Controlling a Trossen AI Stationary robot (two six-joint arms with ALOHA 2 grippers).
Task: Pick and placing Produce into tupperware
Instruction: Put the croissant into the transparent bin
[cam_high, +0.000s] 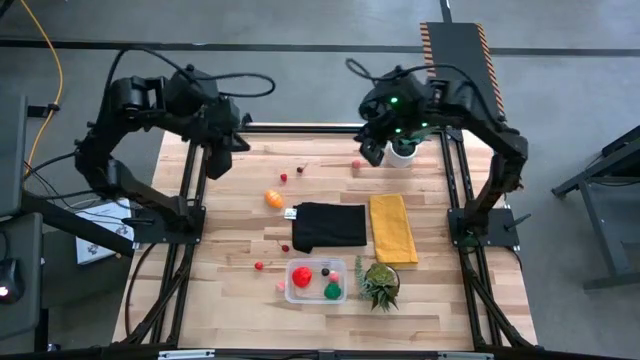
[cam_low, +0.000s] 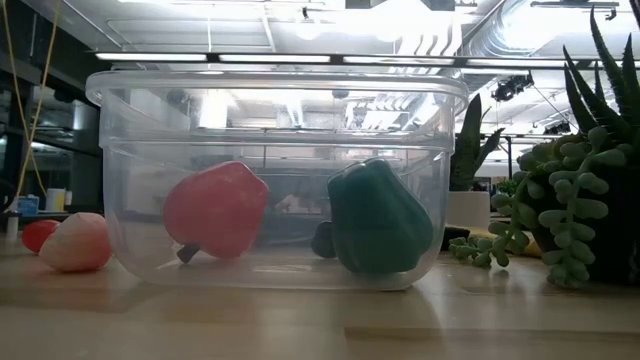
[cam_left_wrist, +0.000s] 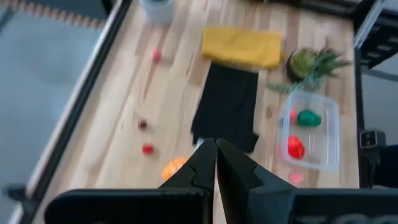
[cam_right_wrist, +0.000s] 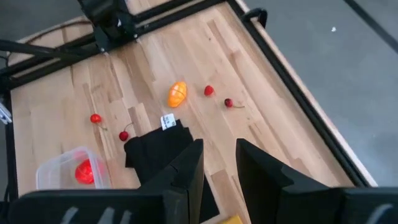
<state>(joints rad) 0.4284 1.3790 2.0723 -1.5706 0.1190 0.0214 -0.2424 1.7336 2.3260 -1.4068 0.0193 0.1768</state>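
Note:
The clear tupperware (cam_high: 316, 280) stands on the table near its front edge. In it lie a red produce piece (cam_low: 215, 210), a green one (cam_low: 380, 215) and a dark berry (cam_low: 322, 240). An orange produce piece (cam_high: 273, 198) lies left of the black cloth (cam_high: 328, 225). Small red berries (cam_high: 284, 178) and a pink one (cam_high: 356, 165) lie farther back. A red berry (cam_low: 38, 235) and a pink one (cam_low: 75, 242) rest on the table left of the tub. My left gripper (cam_left_wrist: 216, 168) hangs shut above the far left. My right gripper (cam_right_wrist: 219, 168) hangs open above the far right, holding nothing.
A yellow cloth (cam_high: 393, 228) lies right of the black one. A spiky green plant (cam_high: 380, 283) stands right of the tub. A white pot (cam_high: 403, 152) stands at the far edge under the right arm. Bare wood shows at the table's left and far middle.

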